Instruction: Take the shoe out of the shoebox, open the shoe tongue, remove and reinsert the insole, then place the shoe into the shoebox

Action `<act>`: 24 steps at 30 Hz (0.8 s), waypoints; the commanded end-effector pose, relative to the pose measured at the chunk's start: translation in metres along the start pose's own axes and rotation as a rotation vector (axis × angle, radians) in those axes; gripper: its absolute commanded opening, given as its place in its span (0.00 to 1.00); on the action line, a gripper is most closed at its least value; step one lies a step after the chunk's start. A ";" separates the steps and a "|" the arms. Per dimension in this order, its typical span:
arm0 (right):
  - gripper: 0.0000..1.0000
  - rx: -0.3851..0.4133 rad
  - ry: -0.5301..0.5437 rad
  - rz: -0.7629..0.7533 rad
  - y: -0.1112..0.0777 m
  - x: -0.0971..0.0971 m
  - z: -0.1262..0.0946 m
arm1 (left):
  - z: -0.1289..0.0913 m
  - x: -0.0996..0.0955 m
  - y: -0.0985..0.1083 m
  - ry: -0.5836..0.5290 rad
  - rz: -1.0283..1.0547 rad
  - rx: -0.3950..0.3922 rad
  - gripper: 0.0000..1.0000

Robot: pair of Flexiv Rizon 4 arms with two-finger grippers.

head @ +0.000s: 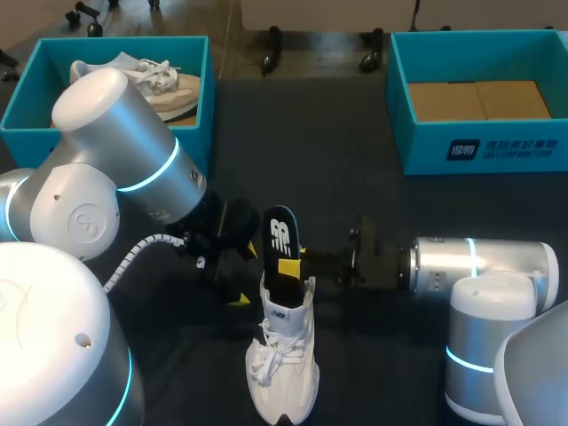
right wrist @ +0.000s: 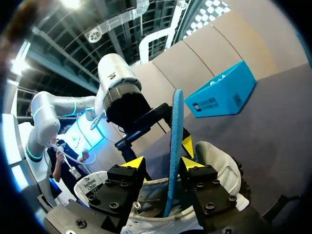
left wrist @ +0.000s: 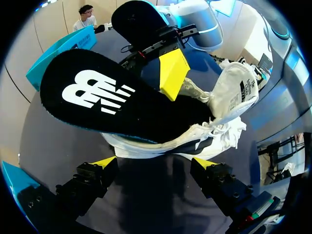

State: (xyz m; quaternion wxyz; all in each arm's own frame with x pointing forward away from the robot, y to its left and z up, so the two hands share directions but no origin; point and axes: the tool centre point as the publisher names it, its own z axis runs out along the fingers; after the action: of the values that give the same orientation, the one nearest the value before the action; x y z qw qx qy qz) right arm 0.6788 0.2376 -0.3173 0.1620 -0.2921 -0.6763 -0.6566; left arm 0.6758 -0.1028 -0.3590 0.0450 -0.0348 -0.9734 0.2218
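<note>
Insole work is the step in hand, by my reading. The white shoe (head: 284, 373) stands upright on the dark worktop (head: 355, 177), well out of any box, its tongue pulled open. The black insole (head: 282, 235) rises steeply out of the shoe's opening, with its lower end inside the shoe and its logo end in the air. Whether it is coming out or going back in cannot be told from this.

The right hand (right wrist: 161, 163) reaches in from the shoe's right, above its opening, with the insole edge-on between its fingers. One finger lies against the insole, but a gap shows on the other side, so it looks slack, not clamped. The left hand (left wrist: 155, 163) sits just left of the shoe, spread wide and holding nothing, the shoe ahead of its tips.

Far beyond the shoe, one teal box (head: 27, 84) on the left arm's side holds another white shoe. A second teal box (head: 426, 146) on the right arm's side shows a cardboard floor.

Next, I judge, the right hand needs a firm pinch on the insole. The left should steady the shoe so that it does not tip.
</note>
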 end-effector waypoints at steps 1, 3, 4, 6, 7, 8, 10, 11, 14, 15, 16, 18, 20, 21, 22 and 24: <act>0.40 0.018 -0.011 -0.015 0.001 -0.004 0.011 | 0.001 0.001 0.000 -0.002 0.000 -0.001 1.00; 0.38 0.014 -0.015 -0.028 0.001 -0.005 0.011 | 0.001 0.001 0.000 -0.002 0.000 -0.001 1.00; 0.38 0.012 -0.015 -0.035 0.002 -0.006 0.011 | 0.001 0.001 0.000 -0.002 0.000 -0.001 1.00; 0.34 0.010 -0.017 -0.044 0.002 -0.006 0.011 | 0.001 0.001 0.000 -0.002 0.000 -0.001 1.00; 0.29 0.010 -0.019 -0.045 0.003 -0.006 0.011 | 0.001 0.001 0.000 -0.002 0.000 -0.001 1.00; 0.18 0.011 -0.022 -0.045 0.003 -0.007 0.011 | 0.001 0.001 0.000 -0.002 0.000 -0.001 1.00; 0.00 0.017 -0.030 -0.033 0.003 -0.008 0.012 | 0.001 0.001 0.000 -0.002 0.000 -0.001 1.00; 0.00 0.017 -0.031 -0.025 0.002 -0.009 0.012 | 0.001 0.001 0.000 -0.002 0.000 -0.001 1.00; 0.00 0.021 -0.041 0.015 -0.004 -0.010 0.011 | 0.001 0.001 0.000 -0.002 0.000 -0.001 1.00; 0.00 0.026 -0.044 0.027 -0.006 -0.010 0.011 | 0.001 0.001 0.000 -0.002 0.000 -0.001 1.00; 0.00 0.030 -0.049 0.035 -0.009 -0.010 0.011 | 0.001 0.001 0.000 -0.002 0.000 -0.001 1.00; 0.00 0.034 -0.048 0.045 -0.013 -0.008 0.011 | 0.001 0.001 0.000 -0.002 0.000 -0.001 1.00; 0.00 0.044 -0.054 0.064 -0.017 -0.006 0.010 | 0.001 0.001 0.000 -0.002 0.000 -0.001 1.00; 0.00 0.044 -0.058 0.072 -0.019 -0.005 0.009 | 0.001 0.001 0.000 -0.002 0.000 -0.001 1.00; 0.00 0.047 -0.063 0.084 -0.020 -0.004 0.008 | 0.001 0.001 0.000 -0.002 0.000 -0.001 1.00; 0.00 0.048 -0.069 0.098 -0.023 -0.002 0.006 | 0.001 0.001 0.000 -0.002 0.000 -0.001 1.00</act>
State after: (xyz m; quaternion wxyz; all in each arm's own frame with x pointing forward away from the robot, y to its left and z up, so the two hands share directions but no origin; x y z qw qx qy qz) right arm 0.6740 0.2438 -0.3402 0.1806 -0.3388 -0.6788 -0.6259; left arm 0.6758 -0.1028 -0.3590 0.0450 -0.0348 -0.9734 0.2218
